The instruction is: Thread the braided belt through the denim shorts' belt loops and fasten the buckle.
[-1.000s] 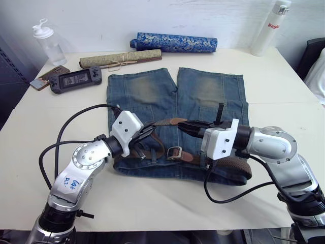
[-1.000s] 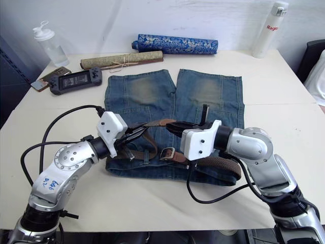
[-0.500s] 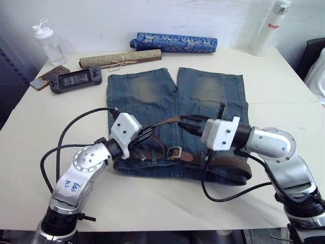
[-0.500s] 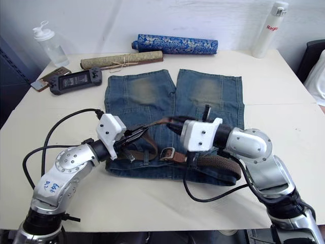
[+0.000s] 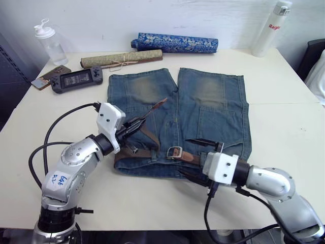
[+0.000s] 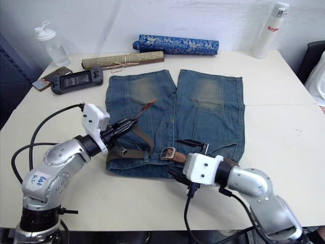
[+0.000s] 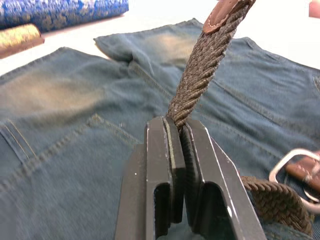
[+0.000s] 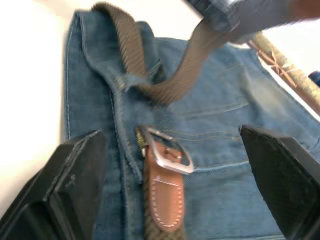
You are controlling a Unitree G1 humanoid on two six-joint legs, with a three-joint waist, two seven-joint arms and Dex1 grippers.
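The denim shorts (image 5: pixel 213 101) lie flat on the table, waistband toward me. The braided belt (image 5: pixel 147 134) runs along the waistband, under a belt loop (image 8: pixel 125 80), then rises. My left gripper (image 5: pixel 133 126) is shut on the strap just below its reddish leather tip (image 5: pixel 161 101), which points up over the left leg. The left wrist view shows the weave pinched between the fingers (image 7: pixel 160 165). The silver buckle (image 5: pixel 175 152) rests at the waistband's middle. My right gripper (image 5: pixel 184 157) stands wide open over the waistband, with the buckle (image 8: pixel 167 152) in the gap between its fingers.
Along the table's far edge lie a blue patterned roll (image 5: pixel 175 42) and a tan rolled mat (image 5: pixel 121 58). A handheld console (image 5: pixel 77 80), a phone (image 5: pixel 45 76) and a clear bottle (image 5: pixel 49 43) sit at far left. A white bottle (image 5: pixel 269 28) stands at far right.
My right gripper opened wide, left the belt tip and drew back toward the near edge, down by the buckle. My left gripper shifted slightly left with the belt end.
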